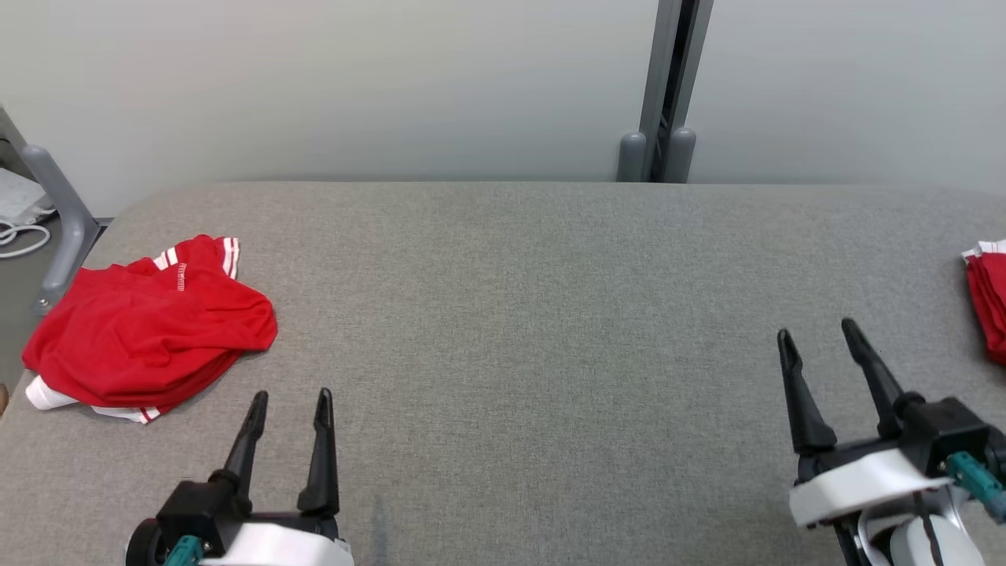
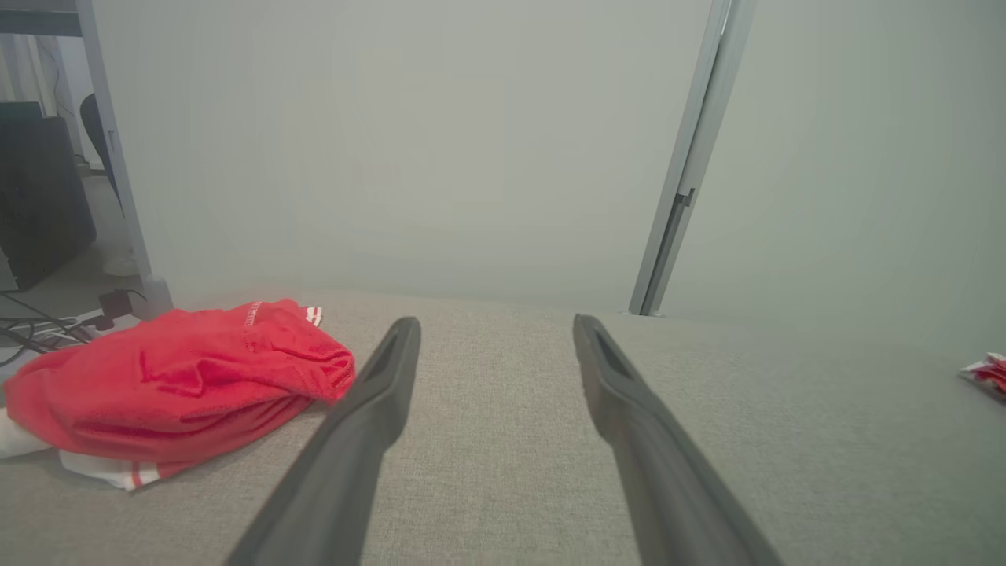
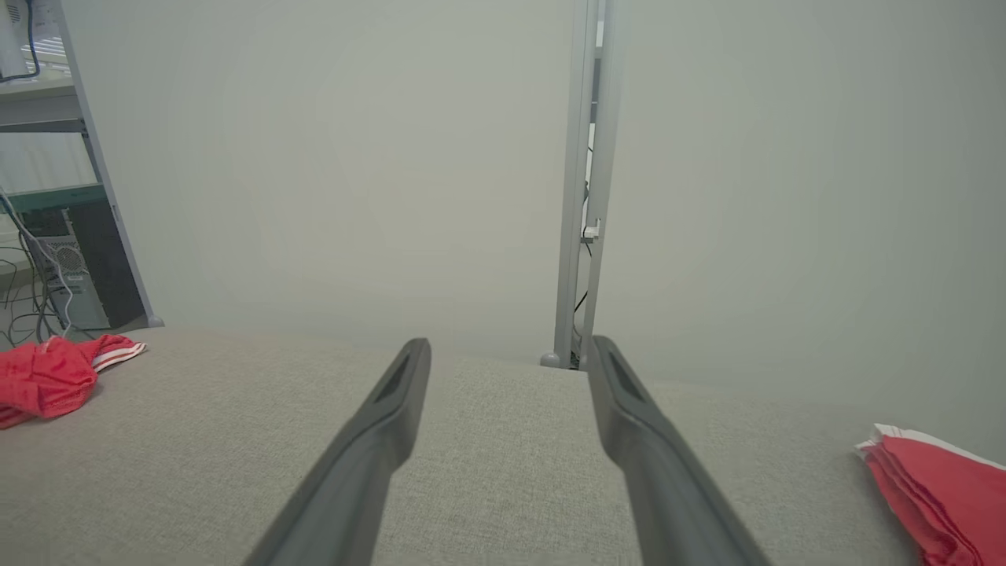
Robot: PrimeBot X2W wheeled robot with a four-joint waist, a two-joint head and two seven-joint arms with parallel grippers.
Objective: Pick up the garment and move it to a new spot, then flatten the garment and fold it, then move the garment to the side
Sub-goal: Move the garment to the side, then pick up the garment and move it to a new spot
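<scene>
One crumpled red garment point(image 1: 149, 322), white-striped at the trim, lies at the left of your grey woven-fabric table point(image 1: 534, 314); folded red cloth point(image 1: 989, 299) sits at its right edge. Your left gripper point(image 1: 292, 395) points forward near the garment, your right gripper point(image 1: 816, 328) near that cloth, both spread wide, empty.

Left gripper point(image 1: 291, 401) and right gripper point(image 1: 817, 330) hover low, jaws spread wide and holding nothing.

Matt red cloth garment point(image 1: 149, 326), rough grey woven table cover point(image 1: 519, 314)
</scene>
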